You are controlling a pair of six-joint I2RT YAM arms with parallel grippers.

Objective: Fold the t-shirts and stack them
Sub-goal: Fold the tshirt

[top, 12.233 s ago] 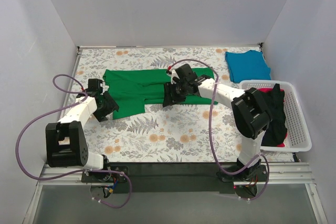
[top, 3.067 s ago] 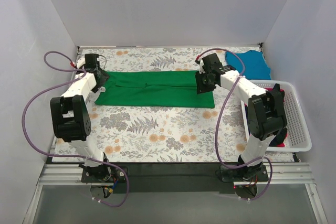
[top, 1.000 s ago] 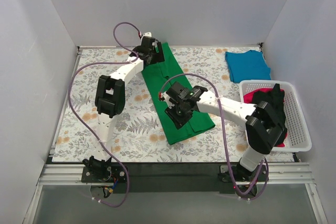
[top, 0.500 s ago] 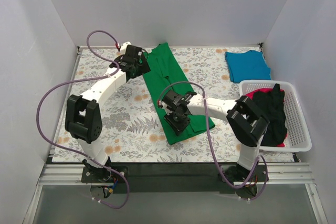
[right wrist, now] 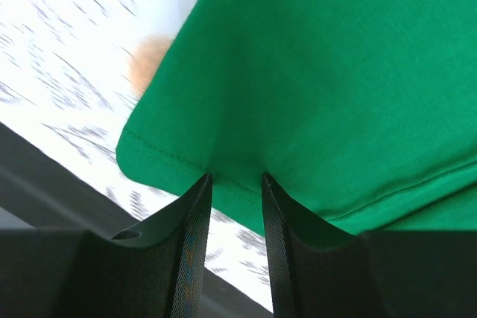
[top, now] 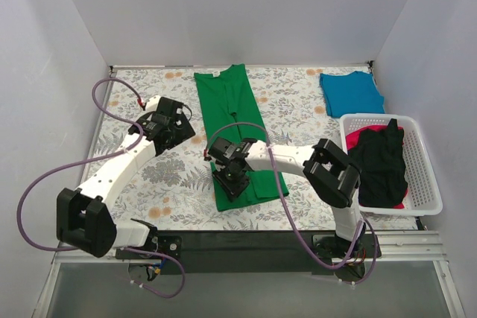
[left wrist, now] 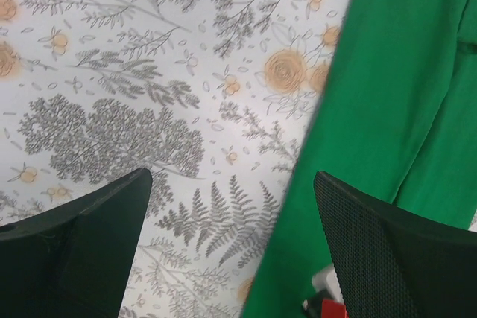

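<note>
L arm reaches out over floral-print table (top: 134, 176), L gripper (top: 170, 126) jaws wide apart, empty, just left of bright green soft fabric t-shirt (top: 223, 102), a long strip down mid-table. R arm bends leftward, R gripper (top: 232, 176) part open at its near hem.

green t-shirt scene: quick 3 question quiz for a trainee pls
1. True or false: the left fingers hold the green t-shirt.
2. Where is the teal-blue t-shirt? A under the green t-shirt; B at the far right corner of the table; C between the left fingers.
3. What do the right fingers grip?
Key: 1 false, they stand open and hold nothing; 2 B; 3 nothing, they stand part open at the green t-shirt's near end.
</note>
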